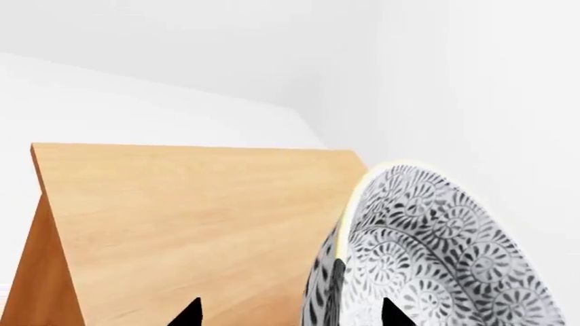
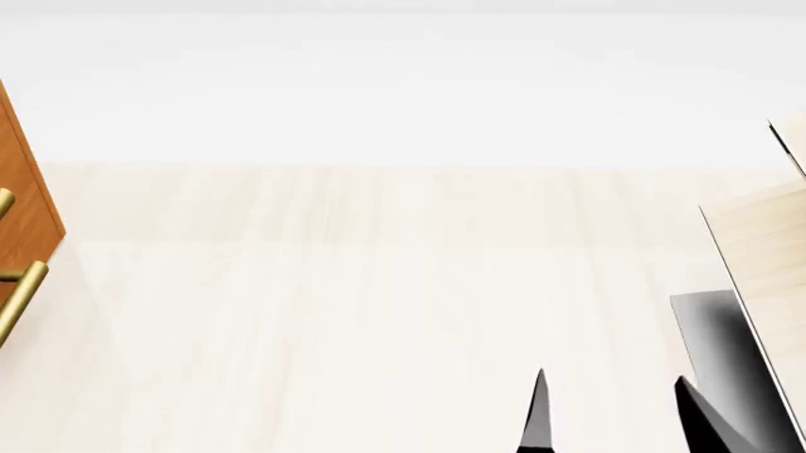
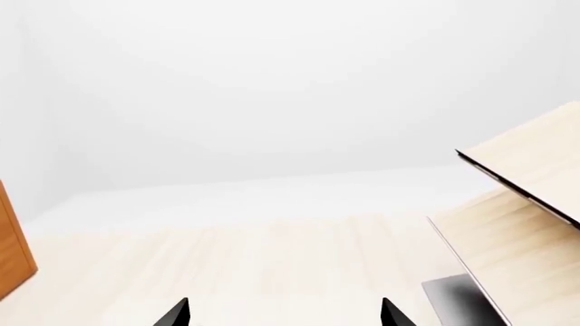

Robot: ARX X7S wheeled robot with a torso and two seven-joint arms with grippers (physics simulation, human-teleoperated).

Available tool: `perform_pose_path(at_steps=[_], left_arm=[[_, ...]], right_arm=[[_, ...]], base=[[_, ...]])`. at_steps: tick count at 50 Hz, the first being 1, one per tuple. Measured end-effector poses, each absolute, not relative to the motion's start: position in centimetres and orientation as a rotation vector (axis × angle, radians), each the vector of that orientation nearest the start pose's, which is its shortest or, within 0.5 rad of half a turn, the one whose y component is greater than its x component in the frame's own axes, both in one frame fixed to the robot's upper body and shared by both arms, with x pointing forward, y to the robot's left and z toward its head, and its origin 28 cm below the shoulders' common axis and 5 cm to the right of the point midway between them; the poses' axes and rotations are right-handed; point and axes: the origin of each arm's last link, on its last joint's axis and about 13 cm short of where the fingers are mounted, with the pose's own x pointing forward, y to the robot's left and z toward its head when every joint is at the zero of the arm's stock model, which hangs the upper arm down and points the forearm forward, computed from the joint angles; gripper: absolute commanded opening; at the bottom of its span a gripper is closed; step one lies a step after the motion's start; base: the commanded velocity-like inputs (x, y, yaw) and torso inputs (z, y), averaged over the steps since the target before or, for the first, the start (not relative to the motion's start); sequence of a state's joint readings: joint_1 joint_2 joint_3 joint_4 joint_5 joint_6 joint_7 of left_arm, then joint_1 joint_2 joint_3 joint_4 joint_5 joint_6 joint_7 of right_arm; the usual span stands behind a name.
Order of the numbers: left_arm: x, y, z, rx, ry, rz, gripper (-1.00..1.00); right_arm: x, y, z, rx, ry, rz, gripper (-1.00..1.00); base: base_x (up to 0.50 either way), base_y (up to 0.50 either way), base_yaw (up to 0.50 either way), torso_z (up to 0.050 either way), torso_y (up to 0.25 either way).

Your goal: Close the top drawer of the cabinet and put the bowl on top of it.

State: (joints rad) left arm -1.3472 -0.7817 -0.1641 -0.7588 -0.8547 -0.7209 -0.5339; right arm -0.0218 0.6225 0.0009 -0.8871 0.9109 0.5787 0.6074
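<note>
In the left wrist view the grey-and-white floral bowl stands tilted over the flat wooden top of the cabinet. My left gripper is open and straddles the bowl's wall: one fingertip is inside the bowl, the other is well clear outside. Whether the bowl rests on the top is hidden. The head view shows only a sliver of the cabinet with two brass handle ends, too little to tell how the top drawer stands. My right gripper hangs open and empty over the pale floor.
A pale light-wood structure with a black base stands at the right, close to my right gripper; it also shows in the right wrist view. The cabinet's edge is at the far side there. White walls lie behind.
</note>
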Motion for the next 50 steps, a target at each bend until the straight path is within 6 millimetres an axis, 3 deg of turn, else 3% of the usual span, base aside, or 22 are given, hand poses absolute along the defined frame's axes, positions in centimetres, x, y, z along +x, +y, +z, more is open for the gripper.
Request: perform_pose_path(at_steps=[29, 50], left_arm=[[29.5, 45.2, 33.2, -0.673, -0.059, 0.678, 1.00], [25.0, 43.6, 34.4, -0.675, -0.139, 0.595, 1.00]], right_arm=[[15.5, -12.8, 15.3, 0.101, -0.022, 0.058, 1.00], [15.5, -12.6, 15.3, 0.100, -0.020, 0.067, 1.00]], base=[[0.00, 0.00, 0.00, 0.000, 0.000], [0.00, 0.00, 0.00, 0.000, 0.000]])
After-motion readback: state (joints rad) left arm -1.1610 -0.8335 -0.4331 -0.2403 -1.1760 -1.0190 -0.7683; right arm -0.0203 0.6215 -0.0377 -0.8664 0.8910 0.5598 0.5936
